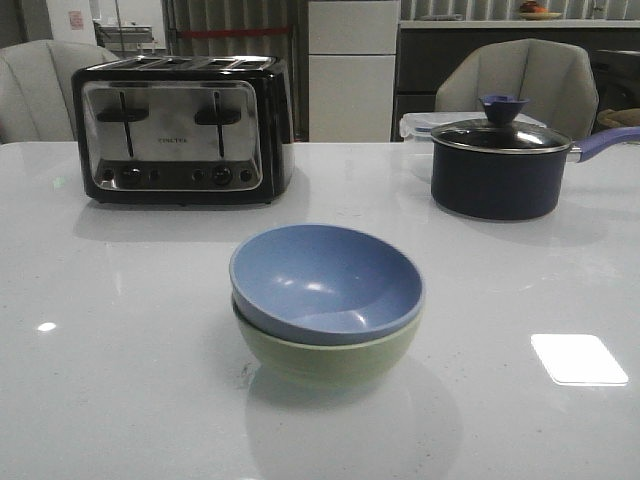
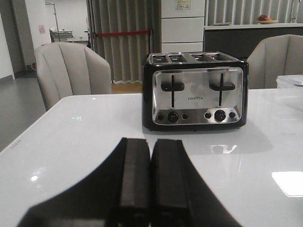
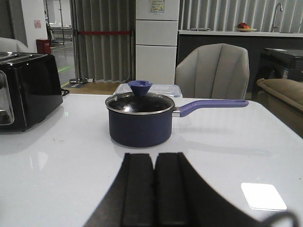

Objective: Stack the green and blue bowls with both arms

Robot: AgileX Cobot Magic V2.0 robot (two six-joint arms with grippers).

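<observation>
In the front view the dusty blue bowl (image 1: pixel 325 280) sits nested inside the pale green bowl (image 1: pixel 325 358) at the middle of the white table, slightly tilted. Neither arm shows in the front view. My left gripper (image 2: pixel 150 144) is shut and empty, low over the table, facing the toaster. My right gripper (image 3: pixel 155 158) is shut and empty, low over the table, facing the saucepan. A sliver of the green bowl shows in the left wrist view.
A black and chrome toaster (image 1: pixel 180 130) stands at the back left. A dark navy lidded saucepan (image 1: pixel 497 165) with a purple handle stands at the back right, a clear lidded box (image 1: pixel 418 125) behind it. Chairs stand beyond the table's far edge.
</observation>
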